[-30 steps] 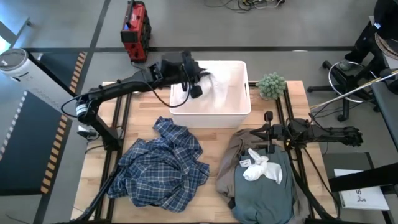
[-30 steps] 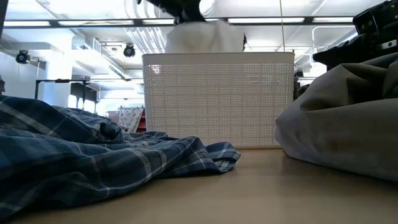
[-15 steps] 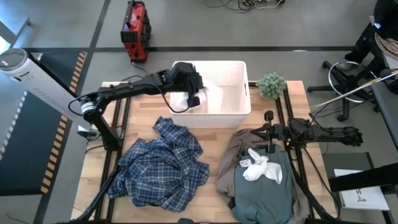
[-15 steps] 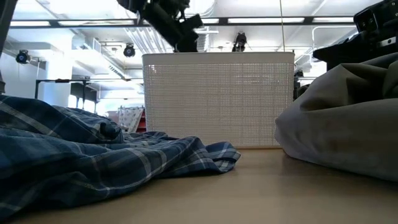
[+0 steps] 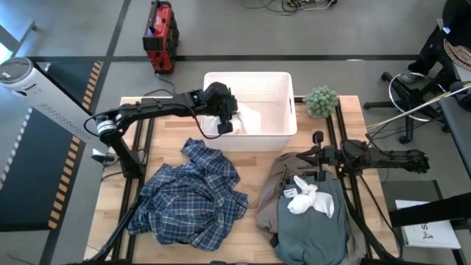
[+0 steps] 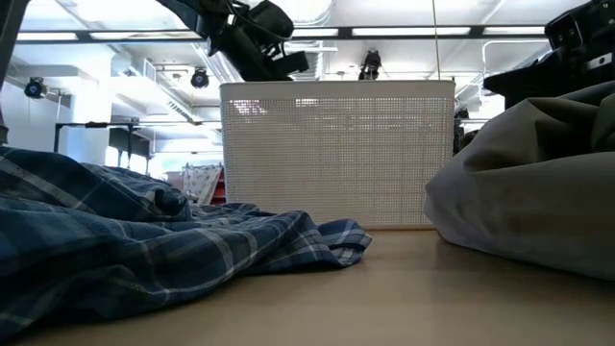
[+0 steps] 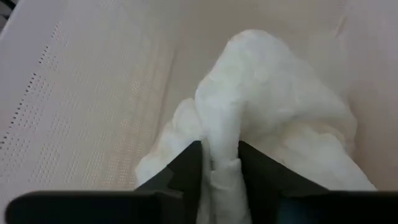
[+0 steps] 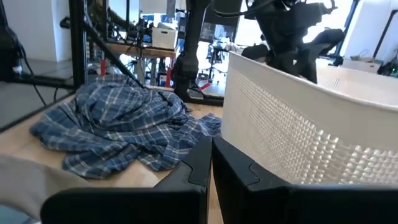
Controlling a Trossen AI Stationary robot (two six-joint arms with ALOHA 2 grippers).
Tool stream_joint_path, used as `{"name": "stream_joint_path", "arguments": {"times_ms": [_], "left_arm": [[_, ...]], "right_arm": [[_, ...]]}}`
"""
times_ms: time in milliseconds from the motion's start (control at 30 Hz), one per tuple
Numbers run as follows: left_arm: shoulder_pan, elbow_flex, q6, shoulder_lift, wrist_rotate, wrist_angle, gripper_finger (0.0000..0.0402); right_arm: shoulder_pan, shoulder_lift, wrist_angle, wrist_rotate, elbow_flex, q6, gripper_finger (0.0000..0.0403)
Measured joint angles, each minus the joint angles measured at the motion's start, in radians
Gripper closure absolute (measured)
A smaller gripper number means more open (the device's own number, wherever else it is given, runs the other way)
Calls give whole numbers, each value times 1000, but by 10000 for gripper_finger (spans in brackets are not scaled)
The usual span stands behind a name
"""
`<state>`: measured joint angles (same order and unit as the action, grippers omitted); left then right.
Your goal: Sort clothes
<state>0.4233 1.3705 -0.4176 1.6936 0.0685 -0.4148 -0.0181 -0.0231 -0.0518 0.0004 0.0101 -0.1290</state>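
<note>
The bin is matt white perforated plastic; the white top inside is nubbly cloth. The plaid shirt is soft woven cotton on a pale wooden table.

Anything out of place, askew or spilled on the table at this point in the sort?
Nothing stands out. The white bin sits square and upright, with the white textured top inside it between the left gripper's fingers. The plaid shirt and the heaped pile are crumpled but fully on the table. The right gripper waits, shut.

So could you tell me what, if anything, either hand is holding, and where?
The left hand has a fold of the white top between its fingers, inside the bin.
</note>
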Motion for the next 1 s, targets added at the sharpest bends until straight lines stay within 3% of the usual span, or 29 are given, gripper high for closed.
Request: {"name": "stream_joint_path", "arguments": {"times_ms": [367, 533, 800, 1000], "left_arm": [[-24, 67, 64, -12, -1, 30, 169], [-55, 68, 52, -49, -16, 23, 123], [-162, 4, -18, -143, -34, 109, 130], [-237, -140, -19, -272, -34, 266, 161]], "right_arm": [[0, 0, -92, 0, 0, 81, 403], [0, 0, -107, 0, 0, 104, 403], [1, -1, -159, -21, 12, 103, 403], [1, -28, -160, -147, 53, 142, 403]]}}
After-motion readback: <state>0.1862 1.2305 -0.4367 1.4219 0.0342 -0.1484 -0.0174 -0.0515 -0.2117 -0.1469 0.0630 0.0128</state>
